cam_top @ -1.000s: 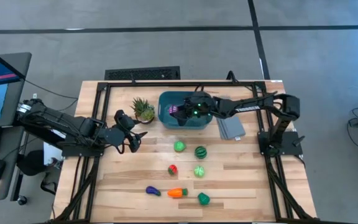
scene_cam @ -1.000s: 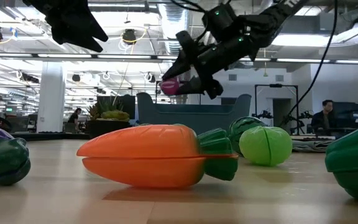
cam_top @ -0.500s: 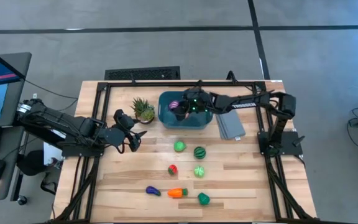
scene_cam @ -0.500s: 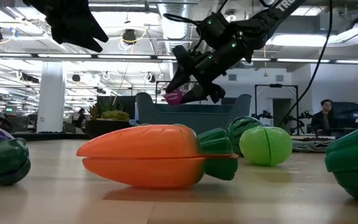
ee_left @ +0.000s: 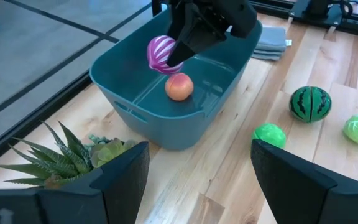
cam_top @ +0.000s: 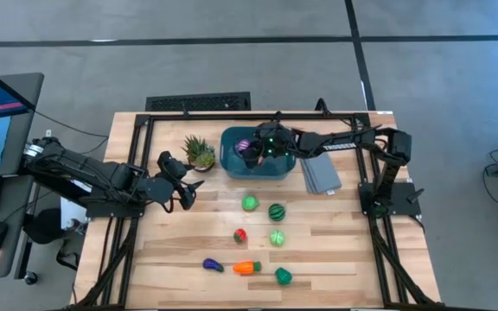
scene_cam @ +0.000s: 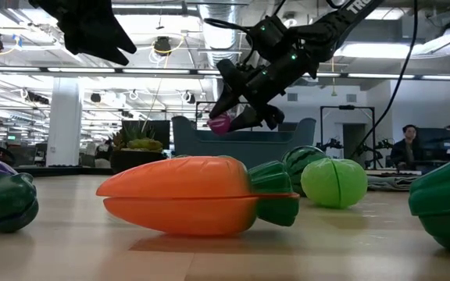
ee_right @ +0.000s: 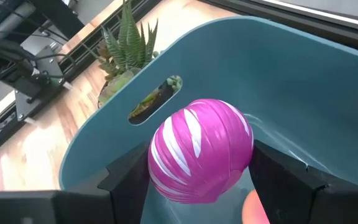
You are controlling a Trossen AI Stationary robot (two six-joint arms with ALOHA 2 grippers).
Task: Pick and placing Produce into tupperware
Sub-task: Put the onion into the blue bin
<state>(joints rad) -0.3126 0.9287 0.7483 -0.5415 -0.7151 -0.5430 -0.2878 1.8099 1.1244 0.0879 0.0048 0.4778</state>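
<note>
The teal tub (cam_top: 232, 164) stands at the table's far middle, with a pink peach (ee_left: 179, 87) lying on its floor. My right gripper (cam_top: 249, 147) reaches over the tub from the right, shut on a magenta white-striped piece (ee_right: 201, 149). My left gripper (cam_top: 187, 193) is open and empty, left of the tub near the potted plant. On the wood in front of the tub lie a green ball (cam_top: 249, 203), a watermelon (cam_top: 277, 211), a strawberry (cam_top: 240, 235), a light green piece (cam_top: 277, 238), an eggplant (cam_top: 213, 265), a carrot (cam_top: 246, 268) and a dark green piece (cam_top: 283, 276). My right gripper pinches the magenta piece between its two fingers, one on each of its rounded sides (ee_right: 160, 168). The fingers (scene_cam: 244, 117) come from the table's right, slanting down. The piece hangs clear inside the tub's opening (ee_left: 160, 53), above the peach.
A spiky potted plant (cam_top: 200, 153) stands just left of the tub. A flat grey slab (cam_top: 321, 177) lies to its right. A black frame runs along the table's edges. People show in the room behind the table (scene_cam: 408, 144).
My right gripper has gone down a little and toward the far edge over the tub, still shut on the magenta piece, which now hangs lower, at the tub's rim height.
</note>
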